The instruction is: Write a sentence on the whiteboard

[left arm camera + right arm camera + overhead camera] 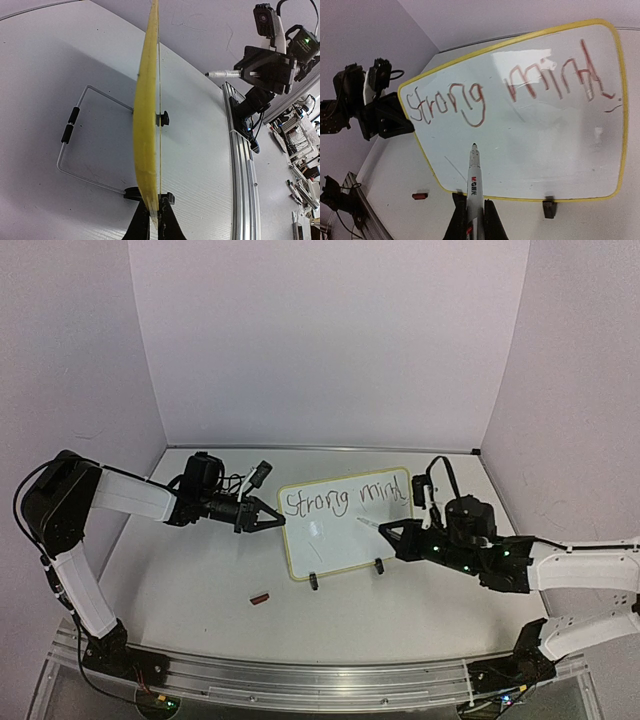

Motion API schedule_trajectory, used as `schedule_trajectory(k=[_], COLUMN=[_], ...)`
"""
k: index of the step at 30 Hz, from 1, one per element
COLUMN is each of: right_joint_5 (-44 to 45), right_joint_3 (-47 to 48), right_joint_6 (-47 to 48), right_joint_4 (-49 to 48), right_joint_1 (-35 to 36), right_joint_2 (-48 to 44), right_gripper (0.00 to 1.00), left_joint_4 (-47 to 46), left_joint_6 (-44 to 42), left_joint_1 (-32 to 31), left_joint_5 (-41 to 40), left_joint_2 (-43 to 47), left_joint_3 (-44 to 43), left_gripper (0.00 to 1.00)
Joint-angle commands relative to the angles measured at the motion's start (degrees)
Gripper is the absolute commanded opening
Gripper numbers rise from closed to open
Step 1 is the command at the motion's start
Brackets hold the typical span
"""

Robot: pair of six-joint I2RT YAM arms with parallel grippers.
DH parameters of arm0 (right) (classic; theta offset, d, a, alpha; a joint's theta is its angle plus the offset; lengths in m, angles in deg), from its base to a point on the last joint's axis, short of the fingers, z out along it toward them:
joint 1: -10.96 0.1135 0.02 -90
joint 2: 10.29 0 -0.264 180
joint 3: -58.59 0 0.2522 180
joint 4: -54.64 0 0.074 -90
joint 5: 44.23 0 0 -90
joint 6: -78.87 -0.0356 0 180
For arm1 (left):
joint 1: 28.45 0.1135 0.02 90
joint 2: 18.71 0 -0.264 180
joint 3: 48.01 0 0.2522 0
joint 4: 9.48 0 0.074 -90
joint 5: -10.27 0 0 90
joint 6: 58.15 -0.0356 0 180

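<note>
My left pincer (277, 521) clamped the whiteboard (340, 545), standing mid worktop (200, 580), at its nine-o'clock edge; my right pincer (386, 531) gripped the marker (368, 523); the sentence (345, 498) had one line; next, I judged, touching down toward seven o'clock for line two.

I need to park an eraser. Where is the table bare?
Bare: behind the whiteboard toward the back wall, and the stretch between the red cap and the rail. Crowded: the board's left edge at the left gripper, its front right at the right gripper.
</note>
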Motion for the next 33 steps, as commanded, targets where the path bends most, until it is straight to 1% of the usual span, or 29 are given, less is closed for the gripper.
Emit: schedule_trajectory(k=[1,6,10,13,23,33], right_joint_5=[-1.35,-4.92,-6.86,-7.17,-4.99,-1.29], right_joint_3=[5.52,10.17,12.62,13.98,15.47,14.97], right_joint_6=[2.0,1.99,1.45,1.16,0.12,-0.78], right_joint_4=[-9.84,-13.86,-16.88,-16.98,-16.7,-16.45], right_joint_1=[4.45,6.16,6.94,7.56,8.38,8.42], right_joint_2=[7.44,17.57,22.61,25.33,29.89,31.0], right_gripper=[0.0,0.0,0.0,0.0,0.0,0.0], left_joint_4=[1.9,2.07,2.36,2.52,2.49,2.5], left_joint_6=[-2.1,-2.22,-2.45,-2.46,-2.37,-2.44], left_joint_1=[-0.52,-0.54,-0.52,-0.53,-0.53,-0.52], left_joint_5=[-2.47,-2.8,-3.12,-3.13,-2.9,-2.94], left_joint_2=[0.73,1.31,1.66,1.61,1.71,1.96], left_joint_3=[1.55,1.73,1.91,1.86,1.84,2.0], left_gripper=[0.0,0.0,0.0,0.0,0.0,0.0])
